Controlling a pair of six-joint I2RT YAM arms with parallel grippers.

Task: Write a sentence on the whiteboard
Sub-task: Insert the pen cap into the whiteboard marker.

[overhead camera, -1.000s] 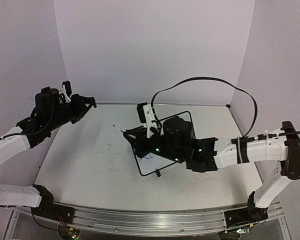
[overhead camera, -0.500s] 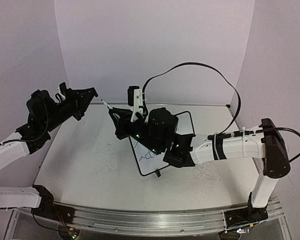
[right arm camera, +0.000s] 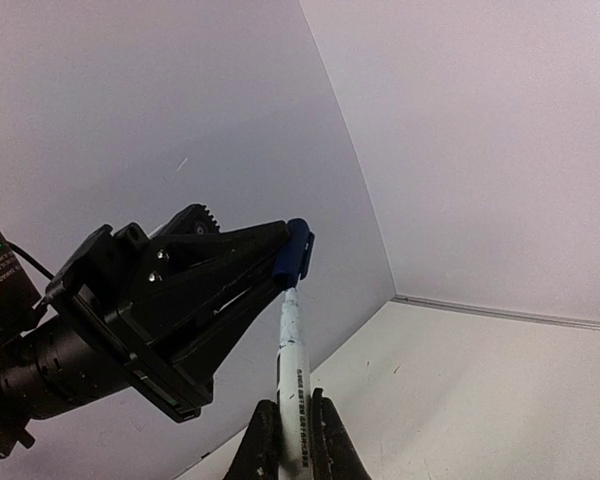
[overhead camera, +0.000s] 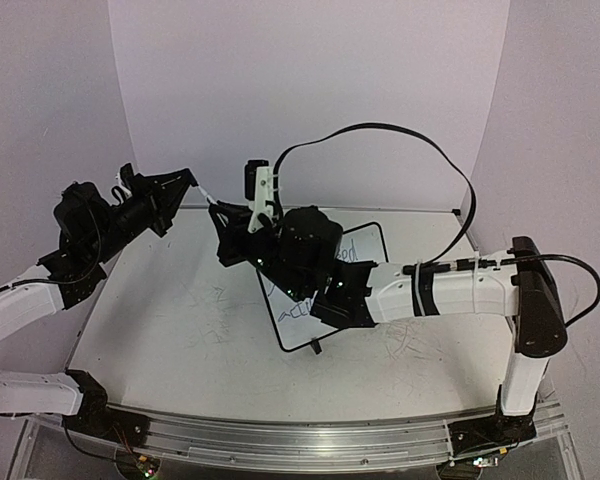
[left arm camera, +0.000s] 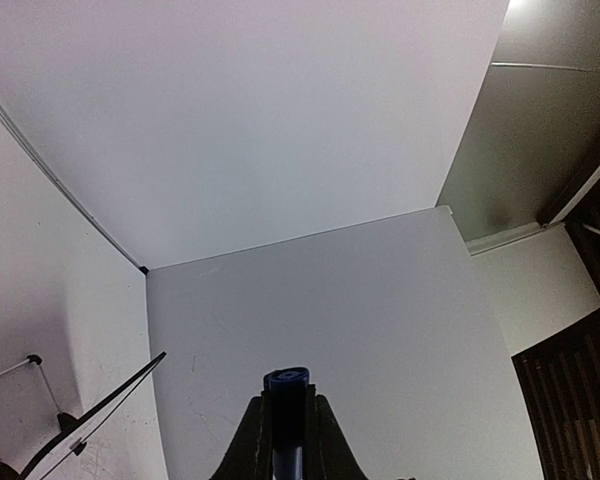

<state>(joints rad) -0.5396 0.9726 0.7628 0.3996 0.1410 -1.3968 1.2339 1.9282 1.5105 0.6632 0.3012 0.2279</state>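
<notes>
The whiteboard point(overhead camera: 290, 330) lies slanted on the table, its middle hidden under my right arm. Part of the dark-blue sentence point(overhead camera: 355, 250) shows near its upper right corner. Left of and above the board, my right gripper point(overhead camera: 220, 212) is shut on a white marker point(right arm camera: 292, 400). The marker points up and left at my left gripper point(overhead camera: 185, 182), which is shut on the marker's blue cap point(left arm camera: 287, 395). In the right wrist view the marker's tip meets the mouth of the cap point(right arm camera: 298, 250). Both grippers hang in the air near the back left corner.
The white tabletop point(overhead camera: 180, 320) carries faint grey scribbles. Pale walls close in the back and both sides. A black cable point(overhead camera: 380, 130) loops high above my right arm.
My right gripper has lifted off the board and swung up and left with the marker. The left gripper has tilted toward it, so tip and cap now meet. More writing shows.
</notes>
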